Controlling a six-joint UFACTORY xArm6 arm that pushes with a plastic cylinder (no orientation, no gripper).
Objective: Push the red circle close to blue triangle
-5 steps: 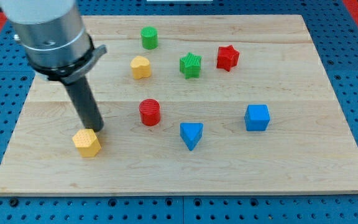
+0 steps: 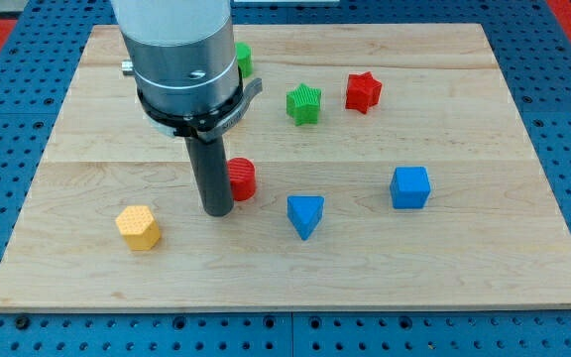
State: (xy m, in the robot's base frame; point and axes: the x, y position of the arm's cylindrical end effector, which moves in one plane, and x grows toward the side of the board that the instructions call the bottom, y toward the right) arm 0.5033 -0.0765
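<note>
one raised front view, angled down, whole board (image 2: 523, 149)

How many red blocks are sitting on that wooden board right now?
2. The red circle sits near the board's middle, right beside my tip, on its right. The red star is toward the view's top right. The arm's body could hide another block behind it.

Arm housing (image 2: 181, 59) hides part of green block (image 2: 244, 58), red circle (image 2: 243, 178) partly.

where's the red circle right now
The red circle sits near the board's middle, just right of my tip in the view and partly hidden by the rod, with the blue triangle to its lower right.
</note>
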